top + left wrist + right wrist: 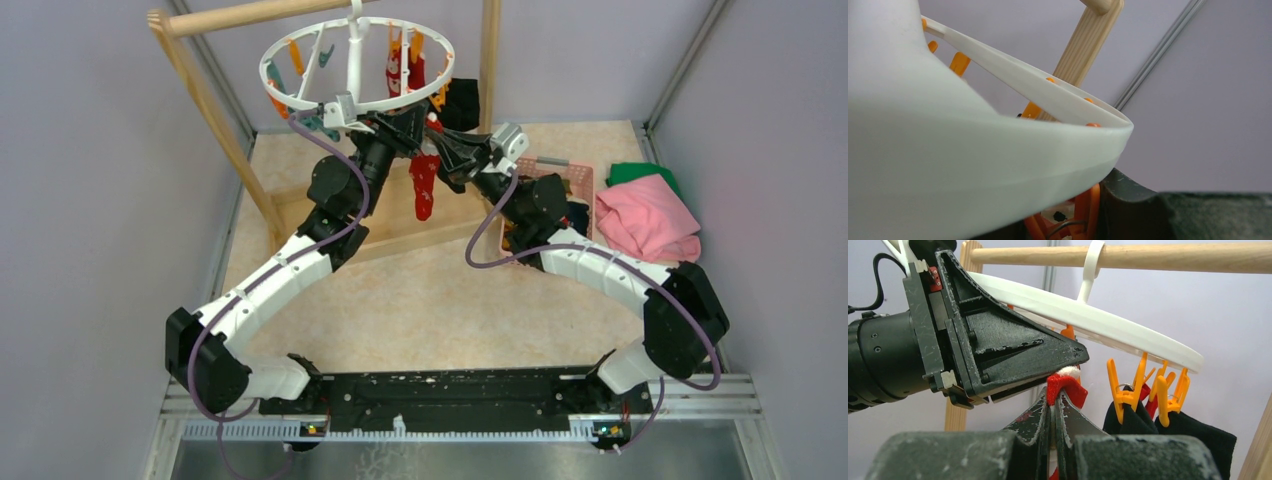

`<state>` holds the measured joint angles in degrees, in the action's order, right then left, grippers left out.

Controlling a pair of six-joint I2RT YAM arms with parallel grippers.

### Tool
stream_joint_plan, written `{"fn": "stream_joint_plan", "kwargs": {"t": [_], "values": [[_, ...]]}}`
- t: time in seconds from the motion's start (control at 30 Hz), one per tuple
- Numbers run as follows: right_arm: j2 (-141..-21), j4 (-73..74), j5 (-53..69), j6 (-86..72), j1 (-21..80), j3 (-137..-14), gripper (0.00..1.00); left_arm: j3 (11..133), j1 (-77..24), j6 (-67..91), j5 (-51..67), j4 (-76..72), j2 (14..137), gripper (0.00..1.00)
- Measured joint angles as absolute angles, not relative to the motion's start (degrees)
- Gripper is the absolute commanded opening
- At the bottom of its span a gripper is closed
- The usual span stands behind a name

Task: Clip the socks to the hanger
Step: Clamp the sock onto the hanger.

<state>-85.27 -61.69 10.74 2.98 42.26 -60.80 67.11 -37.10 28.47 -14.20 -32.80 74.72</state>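
Note:
The hanger (355,65), a white ring, hangs from the wooden rod. My right gripper (437,158) is shut on the cuff of a red sock with white pattern (424,188), which dangles below it. In the right wrist view this sock (1068,389) folds over the shut jaws of the right gripper (1054,402), right under the ring (1128,332). My left gripper (400,128) reaches up to the ring's near rim. Its jaws press on an orange clip (1088,210) just under the rim (998,165). Black socks (1128,425) and a red one hang from orange clips (1123,390).
A wooden frame rack (215,110) carries the hanger on its rod (1173,257). A pink basket (565,180) stands at the right, behind the right arm. Folded pink (648,222) and green (640,172) cloths lie beside it. Grey walls close in both sides.

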Motion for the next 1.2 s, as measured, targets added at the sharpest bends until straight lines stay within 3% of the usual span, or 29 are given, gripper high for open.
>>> {"fn": "stream_joint_plan", "kwargs": {"t": [0.57, 0.83, 1.2], "values": [[-85.2, -59.8, 9.1, 3.1, 40.0, -57.0, 0.0, 67.1, -36.8, 28.9, -14.6, -31.9, 74.3, 0.57], [-85.2, -60.3, 9.2, 0.0, 38.9, -56.7, 0.0, 67.0, -36.7, 28.8, -14.7, -31.9, 73.4, 0.7], [-85.2, -62.5, 11.7, -5.2, 37.6, -56.1, 0.0, 66.6, -36.6, 28.6, -14.7, -31.0, 72.6, 0.76]]}}
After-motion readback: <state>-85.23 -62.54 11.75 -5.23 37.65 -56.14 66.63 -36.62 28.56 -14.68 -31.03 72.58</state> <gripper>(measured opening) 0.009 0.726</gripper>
